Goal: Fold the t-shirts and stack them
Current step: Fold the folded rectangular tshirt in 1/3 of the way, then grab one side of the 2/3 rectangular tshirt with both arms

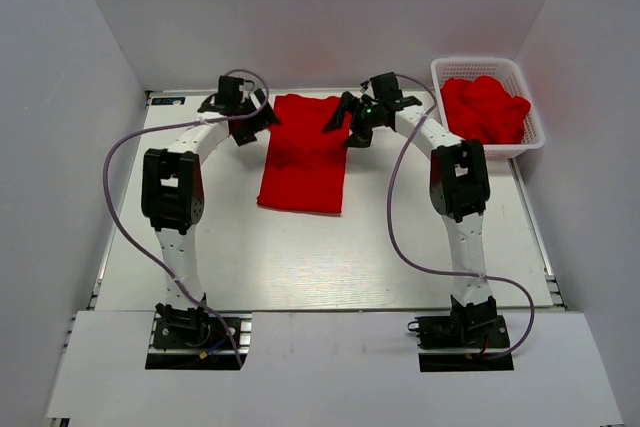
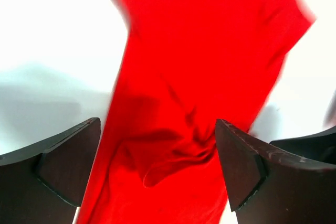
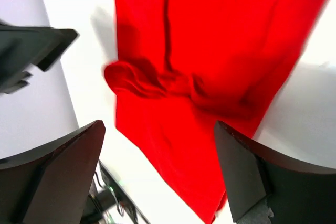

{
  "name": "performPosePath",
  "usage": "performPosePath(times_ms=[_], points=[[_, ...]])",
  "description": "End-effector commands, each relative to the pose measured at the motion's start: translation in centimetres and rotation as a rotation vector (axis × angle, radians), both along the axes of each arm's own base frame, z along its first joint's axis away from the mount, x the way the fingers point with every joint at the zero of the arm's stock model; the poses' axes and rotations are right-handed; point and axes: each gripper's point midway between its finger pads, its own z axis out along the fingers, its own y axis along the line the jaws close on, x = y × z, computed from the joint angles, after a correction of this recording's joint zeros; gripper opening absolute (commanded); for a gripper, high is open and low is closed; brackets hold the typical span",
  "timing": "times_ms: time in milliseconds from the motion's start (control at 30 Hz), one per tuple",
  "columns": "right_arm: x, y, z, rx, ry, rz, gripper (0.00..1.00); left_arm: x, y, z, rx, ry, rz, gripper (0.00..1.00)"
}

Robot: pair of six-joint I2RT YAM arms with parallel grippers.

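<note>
One red t-shirt lies on the table as a narrow lengthwise strip between the arms. Its far end is rumpled. My left gripper hovers at the strip's far left corner, jaws wide apart with nothing between them. At the far right corner my right gripper is open too, with only cloth and table below it. More red t-shirts are heaped in the basket.
The white lattice basket stands at the table's back right corner, close beside the right arm's elbow. White walls close in the back and both sides. Cables loop out from both arms.
</note>
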Motion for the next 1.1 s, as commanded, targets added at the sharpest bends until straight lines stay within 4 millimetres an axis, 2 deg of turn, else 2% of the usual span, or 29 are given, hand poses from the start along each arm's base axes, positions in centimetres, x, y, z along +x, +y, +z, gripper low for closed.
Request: performPosePath(times_ms=[0, 33, 100, 133, 167, 233, 267, 300, 367, 400, 433, 467, 500, 533, 567, 600, 633, 667, 733, 767, 800, 833, 867, 967, 1067], points=[[3.3, -0.1, 5.7, 0.14, -0.11, -0.057, 0.9, 3.7, 2.0, 6.9, -0.031, -0.162, 0.073, 1.0], [3.4, -0.7, 6.1, 0.12, -0.119, -0.068, 0.9, 3.9, 2.7, 7.4, -0.031, -0.166, 0.085, 1.0], [3.4, -2.3, 5.9, 0.037, -0.145, -0.115, 0.9, 3.9, 2.7, 7.0, -0.028, -0.152, 0.085, 1.0], [3.1, -2.9, 6.1, 0.013, -0.141, -0.127, 0.9, 4.0, 3.3, 7.8, -0.024, -0.168, 0.09, 1.0], [2.5, -3.3, 5.4, -0.014, -0.131, -0.132, 0.9, 3.6, 3.0, 8.0, -0.03, -0.171, 0.064, 1.0], [1.8, -4.3, 6.0, -0.067, -0.183, -0.122, 0.9, 2.6, 3.1, 7.7, -0.018, -0.168, 0.04, 1.0], [0.8, -4.8, 4.9, -0.111, -0.143, -0.125, 0.9, 2.1, 3.0, 8.7, -0.015, -0.187, 0.02, 1.0], [0.3, -5.2, 5.2, -0.145, -0.178, -0.092, 0.9, 1.1, 3.2, 7.9, -0.003, -0.166, 0.012, 1.0], [-0.7, -6.3, 4.6, -0.218, -0.174, -0.089, 0.9, -0.1, 2.3, 8.1, 0.021, -0.186, -0.05, 1.0], [-1.6, -6.8, 5.4, -0.233, -0.196, -0.08, 0.9, -1.2, 2.5, 8.5, 0.031, -0.192, -0.061, 1.0], [-2.3, -7.2, 4.5, -0.26, -0.192, -0.077, 0.9, -1.7, 2.0, 8.8, 0.043, -0.209, -0.087, 1.0], [-2.7, -7.5, 4.6, -0.273, -0.211, -0.066, 0.9, -2.9, 1.6, 7.8, 0.032, -0.19, -0.126, 1.0], [-4.2, -8.0, 4.6, -0.288, -0.213, -0.054, 0.9, -3.8, 1.1, 8.5, 0.028, -0.203, -0.15, 1.0], [-4.5, -8.3, 4.7, -0.3, -0.232, -0.048, 0.9, -4.5, 1.2, 8.1, 0.037, -0.189, -0.158, 1.0], [-5.0, -8.3, 4.6, -0.315, -0.239, -0.037, 0.9, -6.0, 1.2, 6.6, 0.052, -0.145, -0.169, 1.0], [-6.2, -8.5, 5.8, -0.317, -0.268, -0.035, 0.9, -6.9, 1.5, 6.0, 0.063, -0.121, -0.162, 1.0], [-7.7, -9.2, 3.8, -0.354, -0.237, -0.007, 0.9, -7.7, 1.6, 6.6, 0.075, -0.134, -0.158, 1.0], [-8.5, -9.0, 3.2, -0.363, -0.23, 0.01, 0.9, -9.4, 1.9, 4.9, 0.079, -0.088, -0.16, 1.0], [-10.8, -8.2, 1.8, -0.351, -0.214, 0.072, 0.9, -10.7, 1.9, 4.5, 0.097, -0.09, -0.175, 1.0], [-11.7, -7.4, 1.7, -0.318, -0.2, 0.103, 0.9, -11.8, 2.4, 3.5, 0.119, -0.064, -0.179, 1.0], [-12.1, -7.0, 1.6, -0.304, -0.197, 0.115, 0.9, -12.3, 2.2, 3.7, 0.134, -0.074, -0.191, 1.0], [-14.0, -6.3, -0.1, -0.304, -0.162, 0.153, 0.9, -12.9, 2.9, 3.1, 0.165, -0.052, -0.181, 1.0], [-14.1, -5.7, -0.2, -0.287, -0.169, 0.155, 0.9, -14.1, 2.7, 1.7, 0.169, -0.015, -0.195, 1.0], [-15.9, -3.9, -1.6, -0.251, -0.128, 0.19, 0.9, -15.7, 3.0, -0.1, 0.178, 0.023, -0.209, 1.0], [-16.4, -2.4, -2.4, -0.222, -0.124, 0.211, 0.9, -15.7, 2.0, -0.9, 0.149, 0.004, -0.239, 1.0]])
